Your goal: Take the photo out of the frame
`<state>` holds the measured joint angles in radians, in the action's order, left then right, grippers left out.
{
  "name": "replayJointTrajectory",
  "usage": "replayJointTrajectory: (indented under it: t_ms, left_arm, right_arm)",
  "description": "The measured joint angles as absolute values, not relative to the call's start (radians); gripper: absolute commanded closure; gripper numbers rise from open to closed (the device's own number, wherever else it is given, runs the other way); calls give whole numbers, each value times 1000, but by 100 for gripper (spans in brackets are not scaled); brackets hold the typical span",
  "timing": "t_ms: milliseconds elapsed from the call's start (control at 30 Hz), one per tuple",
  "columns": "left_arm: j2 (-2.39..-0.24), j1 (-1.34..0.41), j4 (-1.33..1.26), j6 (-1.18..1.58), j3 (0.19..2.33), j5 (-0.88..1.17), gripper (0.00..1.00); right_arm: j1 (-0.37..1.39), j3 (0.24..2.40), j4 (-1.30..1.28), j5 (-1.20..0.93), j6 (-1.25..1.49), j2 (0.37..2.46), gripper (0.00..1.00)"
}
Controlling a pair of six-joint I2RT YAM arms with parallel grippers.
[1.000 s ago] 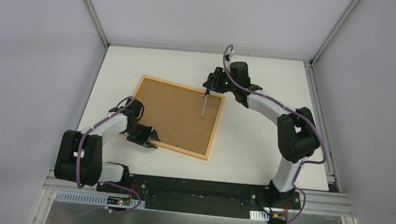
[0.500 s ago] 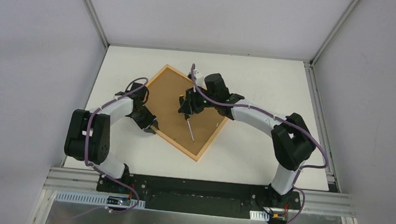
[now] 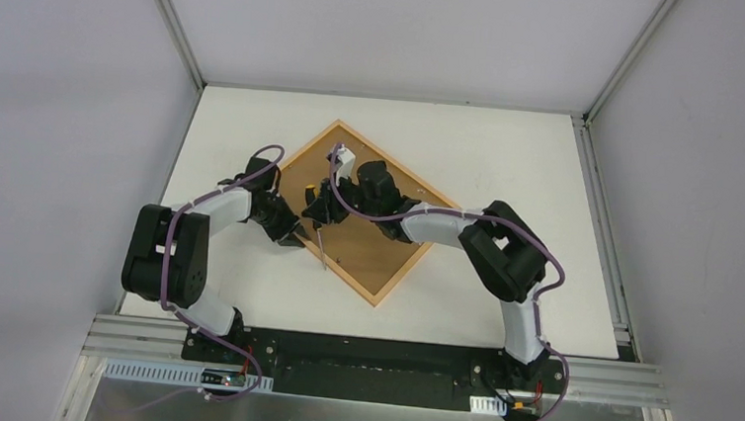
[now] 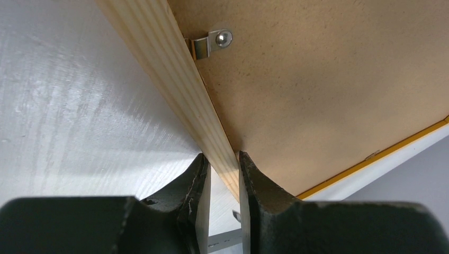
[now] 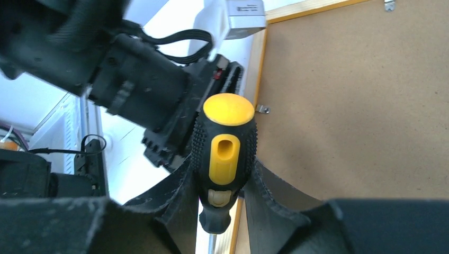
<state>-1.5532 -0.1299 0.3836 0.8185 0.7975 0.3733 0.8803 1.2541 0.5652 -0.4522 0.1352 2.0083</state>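
Left gripper (image 4: pixel 223 157) is clamping the frame (image 4: pixel 159 47); right gripper (image 5: pixel 225 177), clutching a screwdriver (image 5: pixel 225 137), should perhaps be levering the clip (image 4: pixel 212 42) gently.

The top camera looks down on the white table (image 3: pixel 562 283). Both wrist cameras are close to the pale wooden rectangular frame (image 3: pixel 376 298), which all share.

White table (image 3: pixel 550 164), pale grey walls (image 3: pixel 59 99), aluminium corner posts (image 3: pixel 171 18), black rail (image 3: pixel 388 355) along near edge

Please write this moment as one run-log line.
left claw: shut on frame edge | right claw: holds screwdriver | frame: back up | photo: not visible
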Motion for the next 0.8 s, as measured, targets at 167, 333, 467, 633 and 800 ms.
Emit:
replayJointTrajectory:
  t_ms: [167,333,467,633,800]
  left_arm:
    - [-1543,-128,358,818,775,398,100]
    - [-1543,-120,348,819,768,413,100]
    - [-1544,-116,347,818,767,419,100]
    - [-1547,-115,346,818,767,424,100]
    - [-1553,-109,344,818,767,437,100]
  right_arm:
    - [876,1250,618,-435,157,2053,100]
    - [852,1250,641,-458,171,2049,100]
    - [818,1250,639,-515,179,2029,100]
    - [760,1269,635,-670,151,2016,100]
    - [733,1315,632,-772,145,2020,100]
